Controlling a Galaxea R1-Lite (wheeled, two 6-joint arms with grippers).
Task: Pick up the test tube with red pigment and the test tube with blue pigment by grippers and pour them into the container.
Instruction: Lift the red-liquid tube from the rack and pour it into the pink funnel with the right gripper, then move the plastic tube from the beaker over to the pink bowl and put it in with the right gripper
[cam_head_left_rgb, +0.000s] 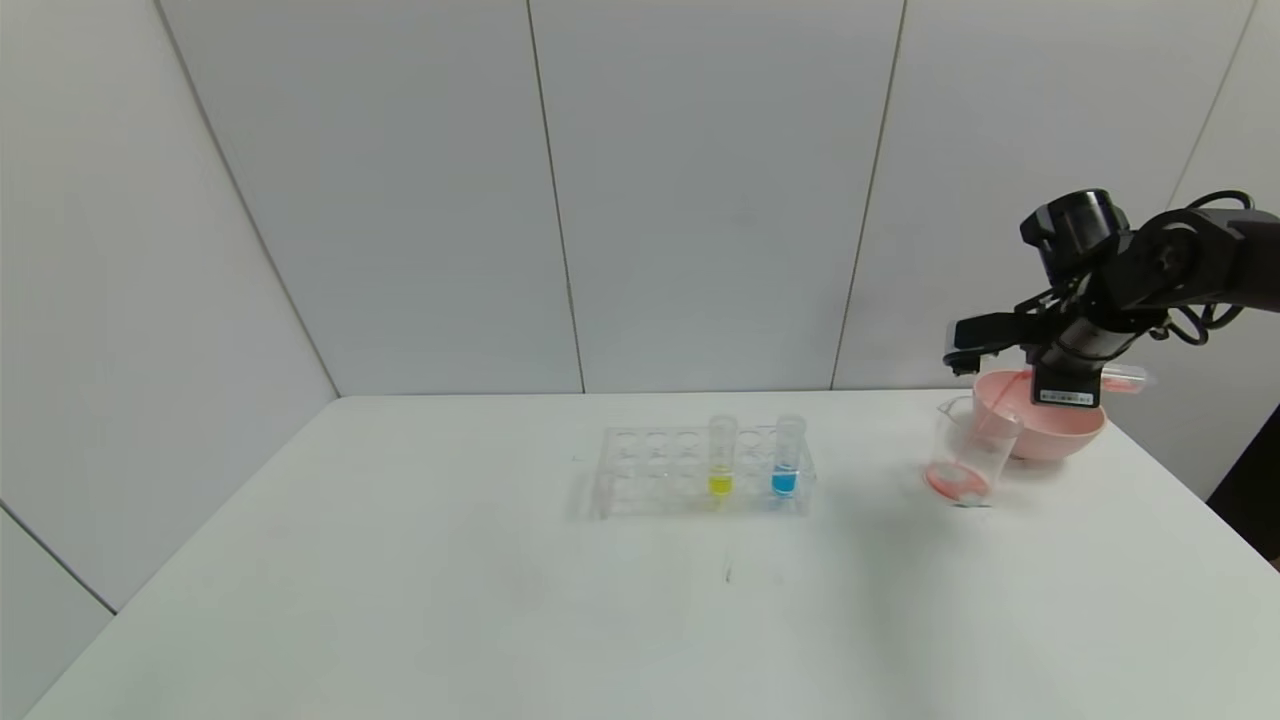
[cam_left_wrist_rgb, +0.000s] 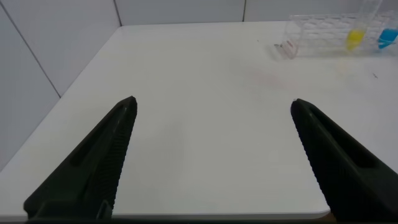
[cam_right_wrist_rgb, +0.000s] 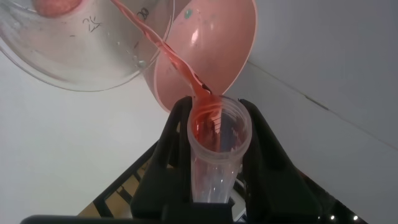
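Observation:
My right gripper (cam_head_left_rgb: 1035, 362) is shut on the test tube with red pigment (cam_right_wrist_rgb: 214, 149) and holds it tipped over, high at the table's far right. A thin red stream runs from the tube's mouth down into the clear container (cam_head_left_rgb: 965, 455), which has red liquid at its bottom. The container also shows in the right wrist view (cam_right_wrist_rgb: 87, 56). The test tube with blue pigment (cam_head_left_rgb: 787, 455) stands upright in the clear rack (cam_head_left_rgb: 660, 470), beside a yellow tube (cam_head_left_rgb: 721, 455). My left gripper (cam_left_wrist_rgb: 212, 102) is open and empty over bare table near the left front, out of the head view.
A pink bowl (cam_head_left_rgb: 1055, 425) stands just behind the container, under my right gripper. The rack (cam_left_wrist_rgb: 323, 34) with its blue tube (cam_left_wrist_rgb: 387, 37) and yellow tube (cam_left_wrist_rgb: 355, 38) lies far ahead of my left gripper. White walls close the table's back.

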